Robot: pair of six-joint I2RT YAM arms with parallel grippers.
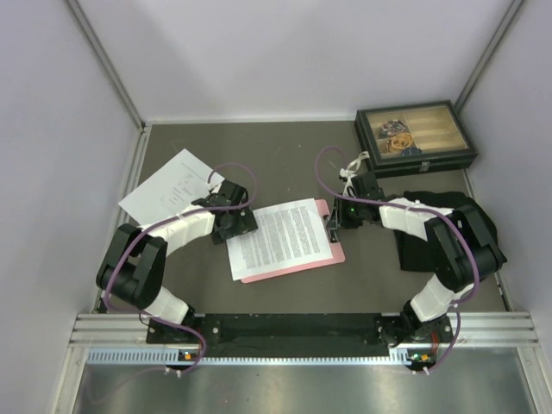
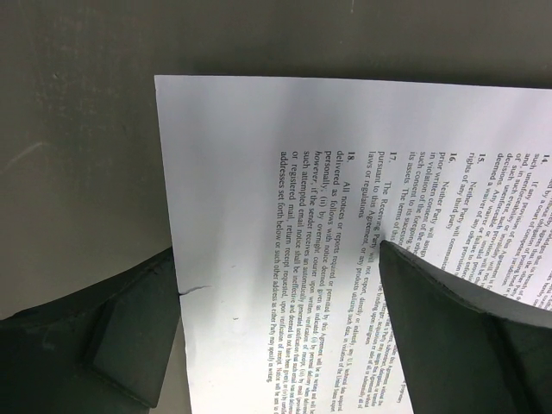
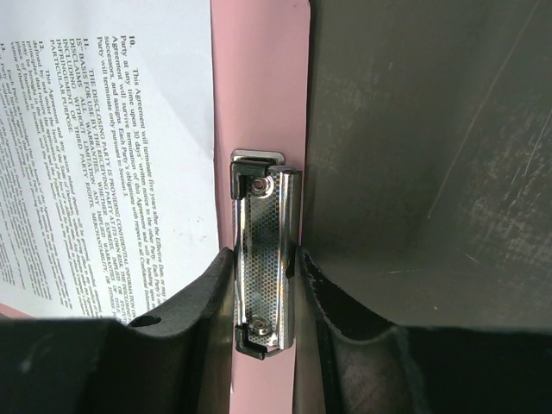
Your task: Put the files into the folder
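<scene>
The pink folder (image 1: 297, 266) lies flat mid-table. A densely printed file (image 1: 278, 237) rests on it, skewed and overhanging its left side. My right gripper (image 1: 333, 222) is shut on the folder's metal clip (image 3: 266, 259), one finger pressing each side. The printed file's edge (image 3: 103, 155) stops a narrow pink strip short of the clip. My left gripper (image 1: 241, 224) stands open at that file's left edge (image 2: 259, 172), one finger (image 2: 129, 336) off the paper and the other (image 2: 466, 328) over the print. A sparsely printed file (image 1: 168, 188) lies apart at the far left.
A dark box with a glass lid (image 1: 416, 138) sits at the back right. Black cloth (image 1: 412, 246) lies under the right arm. Pale walls close in the left, back and right sides, and a metal rail (image 1: 302, 332) runs along the near edge.
</scene>
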